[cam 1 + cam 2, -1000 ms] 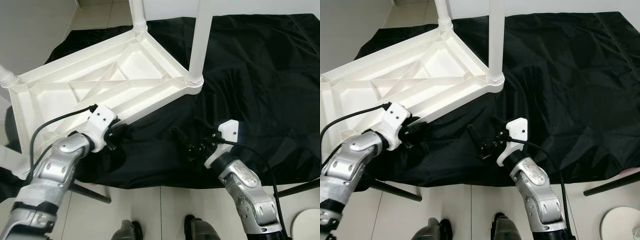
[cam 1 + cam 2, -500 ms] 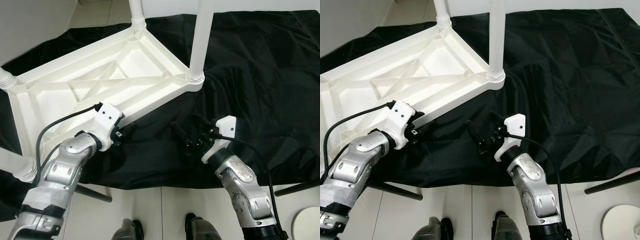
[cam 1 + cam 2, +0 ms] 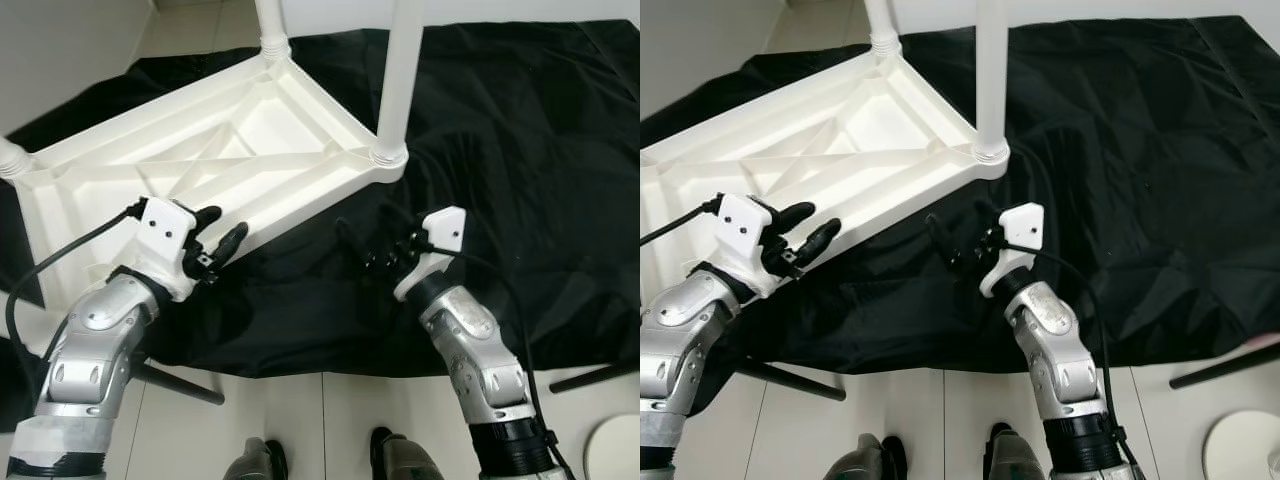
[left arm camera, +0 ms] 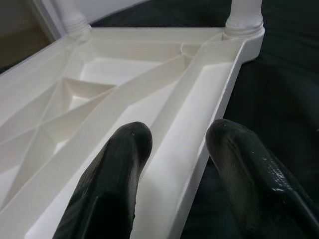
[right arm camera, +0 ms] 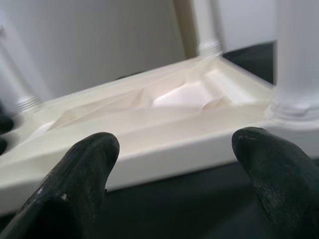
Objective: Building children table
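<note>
Lying upside down on a big black cloth [image 3: 520, 150], the white plastic children table [image 3: 200, 160] fills the upper left of the left eye view. Its ribbed underside faces up. Two round white legs [image 3: 402, 70] stand up from the far corners, and more leg ends show at the left edge.

The near long edge of the table runs from the lower left up to the corner with the leg in the middle of the frame. That edge is the part that matters next, I think. It lies just ahead of both grippers.

The left gripper [image 3: 218, 243] is in the lower left of the frame, right at that edge. Its two black fingers [image 4: 124, 164] are apart, and in the left wrist view the white rim sits between them. They do not squeeze it yet, as far as I can tell.

The right gripper [image 3: 360, 255] is in the middle of the frame, over the cloth, a bit below the corner. Its fingers are wide apart and hold nothing. The left arm is nearer to the table.
</note>
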{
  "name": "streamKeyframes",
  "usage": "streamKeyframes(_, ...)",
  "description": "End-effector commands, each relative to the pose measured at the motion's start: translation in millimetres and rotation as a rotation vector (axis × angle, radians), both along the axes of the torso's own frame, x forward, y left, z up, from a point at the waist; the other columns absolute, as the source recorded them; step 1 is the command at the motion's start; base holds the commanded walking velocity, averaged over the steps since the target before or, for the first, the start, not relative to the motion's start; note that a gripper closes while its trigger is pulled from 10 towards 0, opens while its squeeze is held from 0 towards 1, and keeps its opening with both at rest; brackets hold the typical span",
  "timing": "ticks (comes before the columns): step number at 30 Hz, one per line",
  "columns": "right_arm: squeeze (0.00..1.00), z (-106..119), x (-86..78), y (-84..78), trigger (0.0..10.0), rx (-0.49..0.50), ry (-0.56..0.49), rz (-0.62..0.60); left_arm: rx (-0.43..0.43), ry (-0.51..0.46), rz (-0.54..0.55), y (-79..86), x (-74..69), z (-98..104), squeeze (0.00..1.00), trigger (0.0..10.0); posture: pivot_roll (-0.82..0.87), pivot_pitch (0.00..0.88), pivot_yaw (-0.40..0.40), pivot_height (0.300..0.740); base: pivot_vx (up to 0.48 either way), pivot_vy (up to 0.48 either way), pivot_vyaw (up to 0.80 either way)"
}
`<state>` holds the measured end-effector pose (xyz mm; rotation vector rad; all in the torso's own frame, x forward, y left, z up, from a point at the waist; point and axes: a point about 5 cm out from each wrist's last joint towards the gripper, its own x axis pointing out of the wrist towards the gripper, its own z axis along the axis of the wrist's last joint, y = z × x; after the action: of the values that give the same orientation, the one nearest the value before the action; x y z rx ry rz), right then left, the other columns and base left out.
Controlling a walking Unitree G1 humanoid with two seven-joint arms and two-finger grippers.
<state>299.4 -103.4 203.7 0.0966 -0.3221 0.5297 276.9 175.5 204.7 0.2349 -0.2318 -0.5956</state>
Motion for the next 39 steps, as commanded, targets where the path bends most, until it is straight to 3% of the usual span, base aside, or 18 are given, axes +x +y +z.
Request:
streamKeyframes(1,0.00,-1.2,4.9,-0.3,10.0,0.002,0.004,-0.032,-0.001,-0.008,0.099,7.9,-3.8,4.0,0.00,10.0,-0.01,0.186,0.085,0.740,0.000,0.000,0.00)
streamKeyframes(2,0.00,-1.2,4.9,-0.3,10.0,0.002,0.004,-0.032,-0.001,-0.008,0.099,7.9,-3.8,4.0,0.00,10.0,-0.01,0.186,0.085,0.740,0.000,0.000,0.00)
streamKeyframes(4,0.00,4.7,17.2,0.4,10.0,-0.010,-0.002,-0.104,-0.048,-0.049,0.203,17.0,-9.8,12.3,0.00,10.0,0.00,0.184,0.076,0.740,0.000,0.000,0.00)
streamKeyframes(6,0.00,4.7,17.2,0.4,10.0,-0.010,-0.002,-0.104,-0.048,-0.049,0.203,17.0,-9.8,12.3,0.00,10.0,0.00,0.184,0.076,0.740,0.000,0.000,0.00)
streamKeyframes(8,0.00,7.3,25.5,1.1,10.0,-0.019,-0.002,-0.158,-0.147,-0.052,0.284,29.3,-20.3,12.6,0.00,10.0,0.01,0.186,0.058,0.740,0.000,0.000,0.00)
streamKeyframes(11,0.00,7.3,25.5,1.1,10.0,-0.019,-0.002,-0.158,-0.147,-0.052,0.284,29.3,-20.3,12.6,0.00,10.0,0.01,0.186,0.058,0.740,0.000,0.000,0.00)
streamKeyframes(12,0.00,7.0,29.0,0.3,10.0,-0.029,0.006,-0.191,-0.132,-0.050,0.288,32.9,-31.1,9.5,0.00,10.0,0.02,0.189,0.053,0.740,0.000,0.000,0.00)
streamKeyframes(14,0.00,2.3,36.6,-3.7,10.0,-0.082,0.046,-0.267,-0.168,0.109,0.165,31.1,-53.1,0.8,0.00,10.0,0.04,0.197,0.035,0.740,0.000,0.000,0.00)
streamKeyframes(16,0.00,1.8,42.3,-9.6,10.0,-0.102,0.046,-0.322,-0.154,0.134,0.068,37.7,-72.7,8.8,0.00,10.0,0.05,0.200,0.025,0.740,0.000,0.000,0.00)
streamKeyframes(17,0.00,1.8,42.3,-9.6,10.0,-0.102,0.046,-0.322,-0.154,0.134,0.068,37.7,-72.7,8.8,0.00,10.0,0.05,0.200,0.025,0.740,0.000,0.000,0.00)
streamKeyframes(20,0.00,1.3,48.1,-13.6,10.0,-0.121,0.033,-0.321,-0.050,0.131,0.001,54.1,-99.4,17.0,0.00,10.0,0.07,0.197,0.012,0.740,0.000,0.000,0.00)
streamKeyframes(25,0.00,0.9,50.6,-13.4,10.0,-0.125,0.030,-0.323,0.001,0.168,-0.005,63.4,-115.2,17.0,0.00,10.0,0.08,0.193,0.002,0.740,0.000,0.000,0.00)
streamKeyframes(32,0.00,1.0,55.2,-8.7,10.0,-0.146,0.016,-0.313,0.080,0.336,0.005,80.9,-146.3,10.4,0.00,10.0,0.10,0.188,-0.008,0.740,0.000,0.000,0.00)
streamKeyframes(33,0.00,0.9,57.0,-7.8,10.0,-0.158,0.011,-0.315,0.127,0.374,0.022,83.9,-151.2,9.6,0.00,10.0,0.10,0.184,-0.012,0.740,0.000,0.000,0.00)
streamKeyframes(36,0.00,0.7,58.7,-7.3,10.0,-0.163,0.010,-0.319,0.158,0.398,0.055,88.7,-154.2,9.5,0.00,10.0,0.11,0.182,-0.015,0.740,0.000,0.000,0.00)
streamKeyframes(39,0.00,1.3,62.7,-7.3,10.0,-0.158,0.006,-0.323,0.244,0.469,0.150,106.9,-166.8,8.4,0.00,10.0,0.11,0.179,-0.021,0.740,0.000,0.000,0.00)
